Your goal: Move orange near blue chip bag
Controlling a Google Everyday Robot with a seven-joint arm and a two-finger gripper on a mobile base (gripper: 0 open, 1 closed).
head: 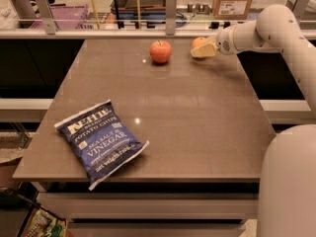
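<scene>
A: Count?
B: One small round smooth orange (198,41); one red apple (160,51); one flat dark blue chip bag (100,141). All on the brown table (197,122).
A: Gripper?
B: Cream two-finger gripper (202,49), right of the apple, against the orange. Open or closed: can't tell. Bag lies well apart from the apple, nearer and to its left.

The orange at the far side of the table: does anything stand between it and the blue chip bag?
Nothing visible does. The hand is at the orange; only table lies from there to the chip bag at the near left. The apple stands left of that line.
</scene>
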